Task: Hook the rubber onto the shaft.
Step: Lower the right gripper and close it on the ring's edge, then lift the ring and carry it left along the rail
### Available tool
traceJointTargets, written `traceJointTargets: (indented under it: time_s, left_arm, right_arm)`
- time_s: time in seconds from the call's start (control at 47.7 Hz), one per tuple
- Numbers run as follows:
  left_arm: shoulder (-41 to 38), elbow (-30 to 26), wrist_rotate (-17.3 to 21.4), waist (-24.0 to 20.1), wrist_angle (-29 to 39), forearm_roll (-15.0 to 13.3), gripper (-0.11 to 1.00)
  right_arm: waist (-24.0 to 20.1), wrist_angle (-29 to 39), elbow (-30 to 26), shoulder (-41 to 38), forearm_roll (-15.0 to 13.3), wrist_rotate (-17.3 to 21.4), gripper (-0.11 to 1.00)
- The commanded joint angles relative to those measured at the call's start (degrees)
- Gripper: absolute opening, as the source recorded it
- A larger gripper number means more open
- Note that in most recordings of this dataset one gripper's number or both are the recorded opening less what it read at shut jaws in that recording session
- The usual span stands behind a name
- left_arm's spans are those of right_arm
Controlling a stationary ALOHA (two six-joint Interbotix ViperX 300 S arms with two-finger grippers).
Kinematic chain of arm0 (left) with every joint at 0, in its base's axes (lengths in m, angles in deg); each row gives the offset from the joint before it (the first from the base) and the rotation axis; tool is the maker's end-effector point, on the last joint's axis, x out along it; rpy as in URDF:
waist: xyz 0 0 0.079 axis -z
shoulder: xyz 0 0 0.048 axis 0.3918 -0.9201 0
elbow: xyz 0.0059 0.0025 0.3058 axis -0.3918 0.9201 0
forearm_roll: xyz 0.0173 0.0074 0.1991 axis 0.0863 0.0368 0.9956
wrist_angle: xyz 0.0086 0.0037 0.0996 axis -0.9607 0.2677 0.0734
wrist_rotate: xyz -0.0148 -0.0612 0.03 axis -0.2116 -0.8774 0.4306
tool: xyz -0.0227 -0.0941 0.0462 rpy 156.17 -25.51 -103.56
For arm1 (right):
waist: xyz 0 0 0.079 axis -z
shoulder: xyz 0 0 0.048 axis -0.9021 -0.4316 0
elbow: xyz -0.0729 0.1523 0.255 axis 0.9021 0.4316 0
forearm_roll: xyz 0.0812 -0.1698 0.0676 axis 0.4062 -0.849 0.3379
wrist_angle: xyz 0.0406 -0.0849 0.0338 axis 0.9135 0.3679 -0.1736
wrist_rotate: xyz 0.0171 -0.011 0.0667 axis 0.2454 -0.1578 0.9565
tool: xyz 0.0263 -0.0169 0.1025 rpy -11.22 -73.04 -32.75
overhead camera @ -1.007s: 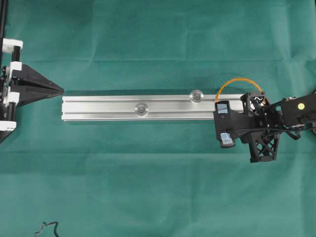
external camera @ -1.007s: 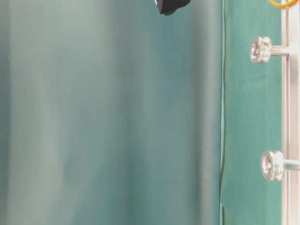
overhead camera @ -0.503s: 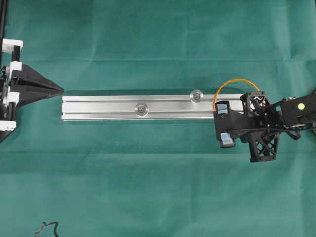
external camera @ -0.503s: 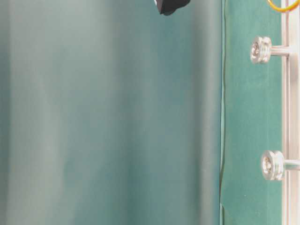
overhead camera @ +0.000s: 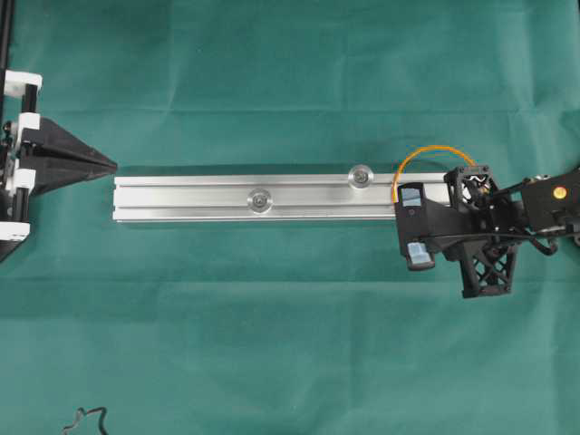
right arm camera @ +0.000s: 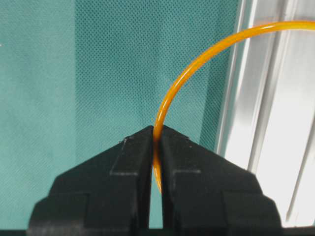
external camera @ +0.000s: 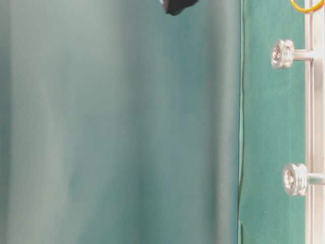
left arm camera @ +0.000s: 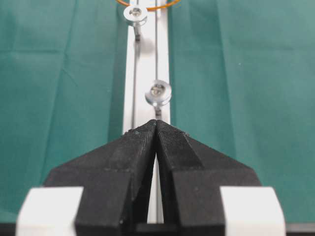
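**Right pincer clamped on rubber at rail end; little change from a second ago**

The right pincer is closed tight on the rubber, the orange band nipped between the two black fingertips. From the grip the band arcs up toward 1 o'clock and passes over the silver rail.

In the overhead view the right pincer sits at the 3 o'clock end of the rail, and the rubber rises as an orange arch over that end, toward 12 o'clock. The band hangs on neither shaft: the nearer shaft stands just beside the arch on its 9 o'clock side, apart from it; the second shaft lies further toward 9 o'clock.

The left pincer is closed, fingertips together, holding nothing. It points along the rail from the 9 o'clock end.

Compared with one second ago: the right arm's body has edged slightly toward 3 o'clock, and the arch keeps much the same shape. Rail, both shafts and left pincer are unmoved. The green cloth covering the desk is unchanged.
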Motion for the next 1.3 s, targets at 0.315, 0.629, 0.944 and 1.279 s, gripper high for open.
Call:
traceJointTargets:
  time_s: [0.315,0.629,0.944,1.279]
  left_arm:
    - [-0.4,-1.7,0.0,0.0,-0.3,0.2,0.0]
    - [-0.4,-1.8,0.0,0.0,-0.3,0.1,0.0]
    - [-0.4,-1.8,0.0,0.0,-0.3,0.1,0.0]
    - [-0.4,-1.8,0.0,0.0,-0.3,0.1,0.0]
  right_arm:
    - [-0.1,10.5,-7.1,5.5,-0.5,0.0,0.06]
    - [-0.1,19.2,-12.7,8.8,-2.4,0.0,0.06]
    - [-0.1,29.2,-19.4,10.9,-3.9,0.0,0.06]
    - [-0.1,30.8,-20.7,10.9,-3.9,0.0,0.06]
